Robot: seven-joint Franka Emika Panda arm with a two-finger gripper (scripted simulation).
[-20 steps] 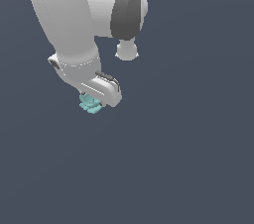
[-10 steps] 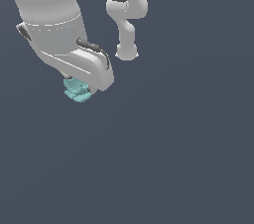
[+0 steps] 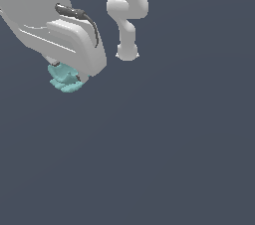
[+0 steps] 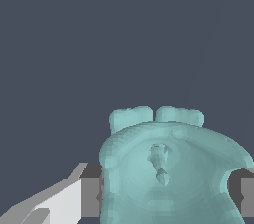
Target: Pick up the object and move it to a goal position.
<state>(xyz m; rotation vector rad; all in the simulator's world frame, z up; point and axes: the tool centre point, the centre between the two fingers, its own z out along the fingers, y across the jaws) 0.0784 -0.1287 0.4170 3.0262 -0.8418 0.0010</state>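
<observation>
Outside, the claw (image 3: 67,77) gripped the teal chunk (image 3: 64,79) beneath the arm's white wrist, presumably for carrying. Up close, the chunk (image 4: 168,173) sat clamped between both dark fingertips (image 4: 92,191), touching each side.

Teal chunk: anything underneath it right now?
Only the plain dark ground shows around the teal chunk. The end effector covers its upper part, so the grip itself is hidden there.
</observation>
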